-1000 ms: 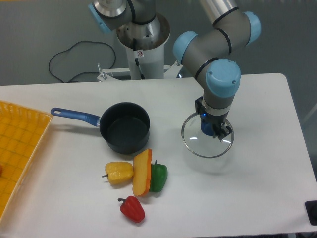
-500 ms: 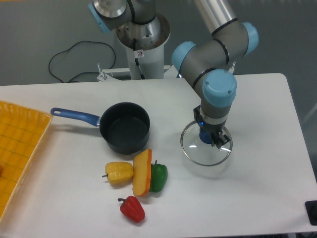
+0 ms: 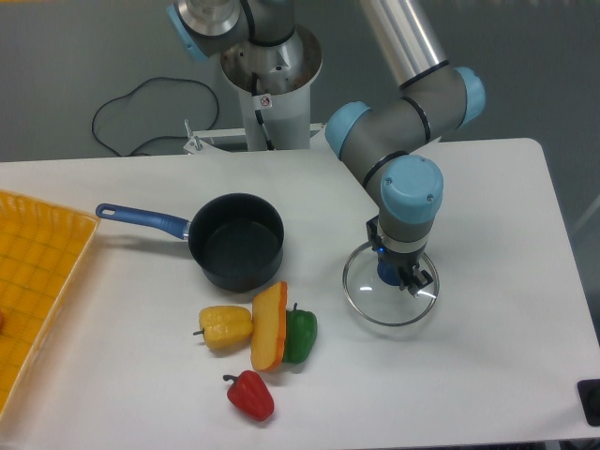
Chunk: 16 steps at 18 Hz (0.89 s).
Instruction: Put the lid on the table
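Observation:
The lid (image 3: pixel 370 302), a clear glass disc with a thin metal rim and a blue centre knob, lies low over the white table (image 3: pixel 487 375), right of centre. My gripper (image 3: pixel 395 273) points straight down and is shut on the lid's blue knob. Whether the rim touches the tabletop I cannot tell. The arm's wrist hides part of the knob and the lid's far edge.
A black saucepan (image 3: pixel 236 240) with a blue handle stands left of the lid. In front of it lie a yellow pepper (image 3: pixel 225 327), an orange slab (image 3: pixel 269 326), a green pepper (image 3: pixel 301 334) and a red pepper (image 3: pixel 249 395). A yellow gridded tray (image 3: pixel 33 281) sits at the left edge.
My gripper has moved down and slightly toward the front with the lid in its grip. The lid now sits lower, close to the tabletop.

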Tool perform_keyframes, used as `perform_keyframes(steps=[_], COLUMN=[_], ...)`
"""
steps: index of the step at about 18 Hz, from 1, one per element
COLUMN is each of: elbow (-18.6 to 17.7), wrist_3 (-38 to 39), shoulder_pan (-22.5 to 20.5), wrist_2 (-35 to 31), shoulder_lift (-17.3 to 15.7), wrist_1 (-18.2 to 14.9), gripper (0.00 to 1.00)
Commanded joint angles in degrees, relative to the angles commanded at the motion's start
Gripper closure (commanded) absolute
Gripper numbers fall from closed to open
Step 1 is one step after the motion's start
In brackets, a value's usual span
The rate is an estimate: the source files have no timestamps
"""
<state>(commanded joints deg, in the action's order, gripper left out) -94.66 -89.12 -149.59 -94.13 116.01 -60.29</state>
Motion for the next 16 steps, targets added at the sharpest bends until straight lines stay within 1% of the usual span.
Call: perform_keyframes(steps=[10,16], elbow=[-1.32,-1.32], wrist_3=[0.09,0.00], shoulder_pan=[0.09,0.09], wrist_2=[-0.26,-0.26], shoulder_lift=[1.05,1.32], wrist_1=[0.09,0.09], gripper=[0.56,0.55])
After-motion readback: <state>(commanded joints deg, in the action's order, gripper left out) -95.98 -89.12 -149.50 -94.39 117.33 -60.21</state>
